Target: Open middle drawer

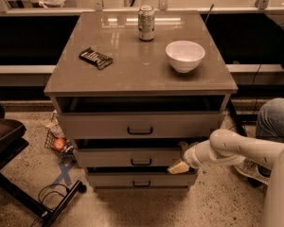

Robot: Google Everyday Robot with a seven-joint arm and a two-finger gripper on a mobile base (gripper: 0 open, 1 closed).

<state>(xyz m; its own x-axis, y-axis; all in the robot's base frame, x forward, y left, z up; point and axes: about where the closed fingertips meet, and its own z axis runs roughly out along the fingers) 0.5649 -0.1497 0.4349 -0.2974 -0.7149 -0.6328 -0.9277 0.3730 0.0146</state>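
Middle drawer [114, 158], right end behind gripper [181, 161]

Smooth end effector [179, 166] beside matt middle drawer [114, 158]

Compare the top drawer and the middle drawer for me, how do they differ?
The top drawer has a taller front than the middle drawer. The gripper is at the middle drawer's right end, not at the top drawer. Both are grey-beige with a dark central bar handle.

Speckled floor [217, 206], dim warm light
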